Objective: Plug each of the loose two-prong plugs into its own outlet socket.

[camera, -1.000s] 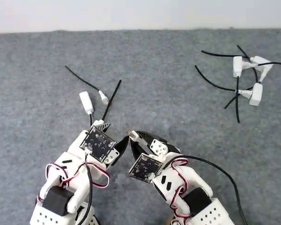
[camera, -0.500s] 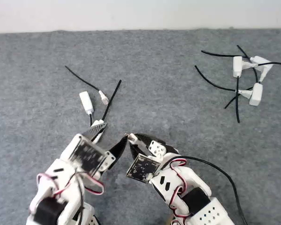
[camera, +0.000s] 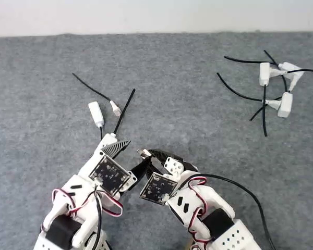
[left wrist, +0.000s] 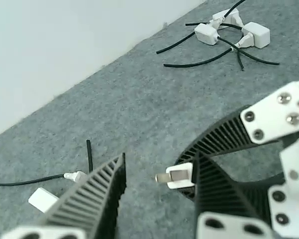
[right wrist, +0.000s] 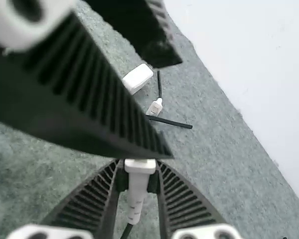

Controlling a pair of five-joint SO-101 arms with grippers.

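Grey and felt-covered, the counter (camera: 198,104) runs back to a pale wall (camera: 146,15), and the right tool (right wrist: 138,167) pinches a white plug (left wrist: 175,178) just beside the part-open left tool (camera: 131,156), near a loose socket (camera: 96,113).

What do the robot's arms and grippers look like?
White plastic arms with looping red and white wires and a black square board at each wrist. The left gripper and right gripper have black ribbed, pointed fingers. A black cable trails the right arm.

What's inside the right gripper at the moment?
A white two-prong plug, clamped in the right gripper, prongs sticking out. Its cord runs back between the fingers, then out of sight.
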